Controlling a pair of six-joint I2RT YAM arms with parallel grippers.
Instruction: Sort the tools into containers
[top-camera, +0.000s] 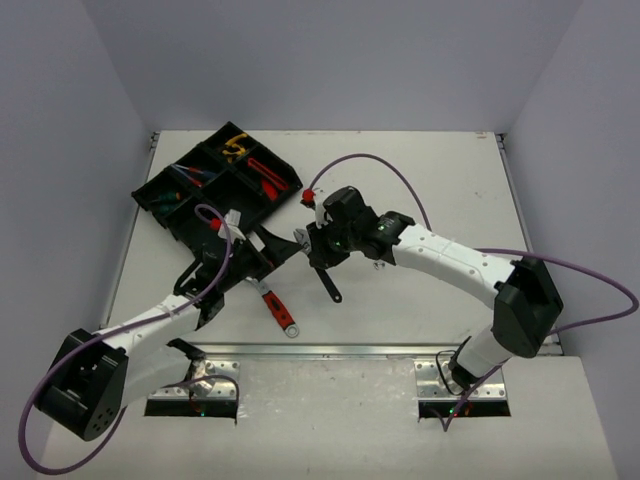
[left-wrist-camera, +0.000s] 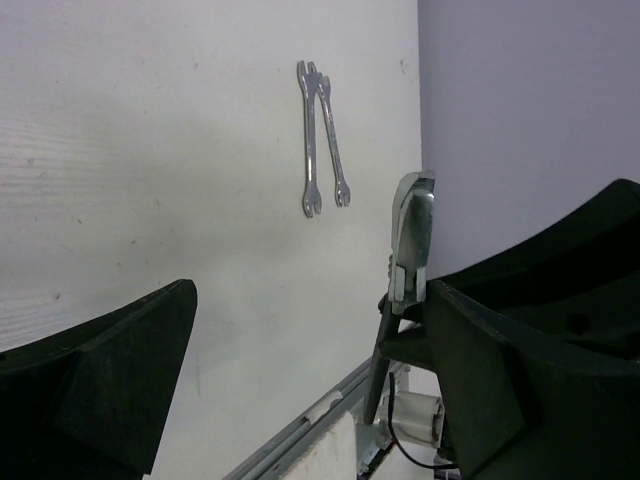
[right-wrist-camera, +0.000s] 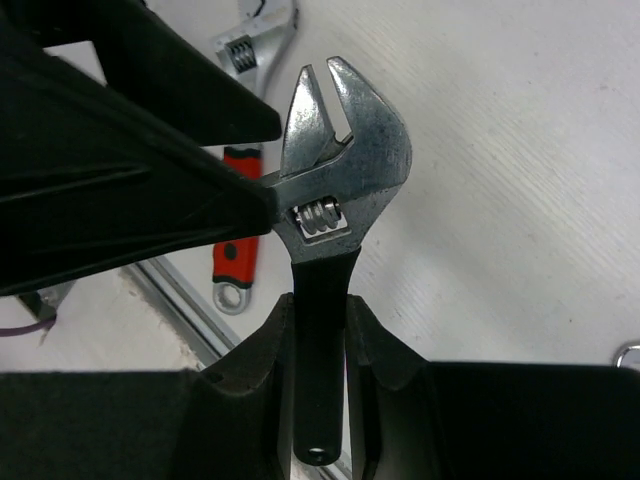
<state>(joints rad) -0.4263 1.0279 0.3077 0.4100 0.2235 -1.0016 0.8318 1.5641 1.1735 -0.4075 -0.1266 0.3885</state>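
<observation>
My right gripper (right-wrist-camera: 320, 310) (top-camera: 322, 255) is shut on the black handle of a silver adjustable wrench (right-wrist-camera: 335, 170) and holds it above the table. My left gripper (left-wrist-camera: 310, 300) (top-camera: 272, 250) is open wide. The wrench's head (left-wrist-camera: 412, 235) stands against its right finger (left-wrist-camera: 520, 340). A red-handled adjustable wrench (top-camera: 280, 308) (right-wrist-camera: 238, 250) lies on the table near the front edge. The black divided tray (top-camera: 222, 178) sits at the back left. It holds yellow pliers (top-camera: 235, 147), red knives (top-camera: 265, 172) and small screwdrivers (top-camera: 185, 178). Two silver spanners (left-wrist-camera: 320, 140) lie side by side on the table.
A metal rail (top-camera: 330, 349) runs along the table's front edge, just behind both arm bases. Grey walls enclose the table on three sides. A purple cable (top-camera: 380, 165) loops over the right arm.
</observation>
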